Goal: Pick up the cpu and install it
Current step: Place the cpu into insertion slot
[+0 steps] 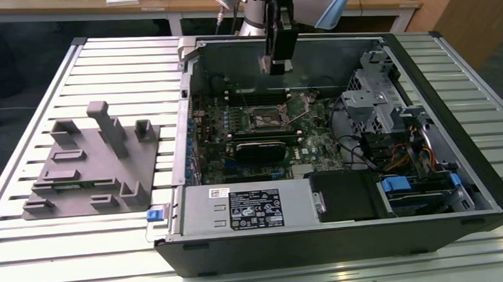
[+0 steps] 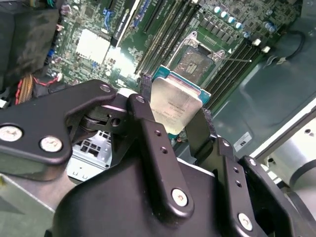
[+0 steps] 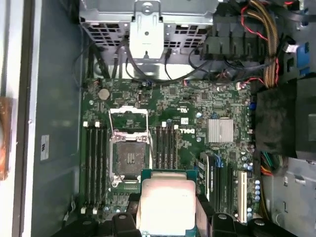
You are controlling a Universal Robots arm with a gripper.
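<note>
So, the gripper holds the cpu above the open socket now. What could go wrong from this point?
1. The gripper pinches the cpu by two edges only; if it slips, it may fall on the motherboard.
2. In the first wrist view the cpu is not yet over the socket; lowering here could damage the contacts.
3. The socket's opened frame stands beside the opening and might catch a finger.

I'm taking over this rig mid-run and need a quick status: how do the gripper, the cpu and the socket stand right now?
Gripper: shut on the cpu, holding it by its edges above the motherboard inside the open computer case.
Socket: open and empty, apart from the cpu.
Done: cpu picked up.
Left: cpu is not yet in the socket.
</note>
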